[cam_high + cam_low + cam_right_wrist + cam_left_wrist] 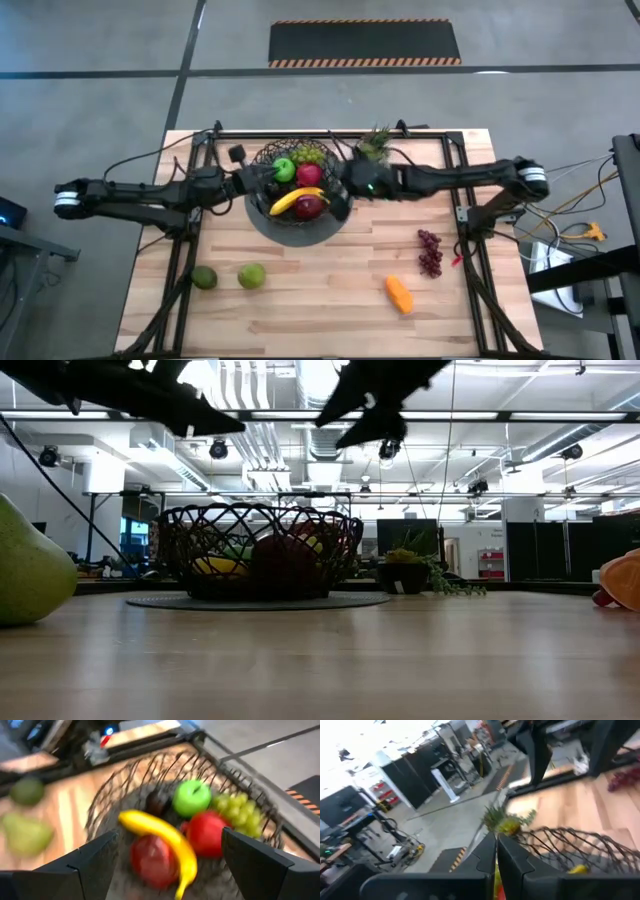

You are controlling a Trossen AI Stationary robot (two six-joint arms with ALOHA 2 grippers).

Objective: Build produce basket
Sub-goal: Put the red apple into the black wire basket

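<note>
The black wire basket stands on its grey round base at the table's far middle. It holds a yellow banana, two red apples, a green apple and green grapes. My left gripper hangs shut over the basket's left rim and holds nothing. My right gripper is wide open above the basket's right side, its fingers clear of the fruit. In the low view both grippers are well above the basket.
On the near half of the table lie an avocado, a pear, an orange piece and purple grapes. A small potted plant stands just beyond the basket on the right. Arm frames run along both table sides.
</note>
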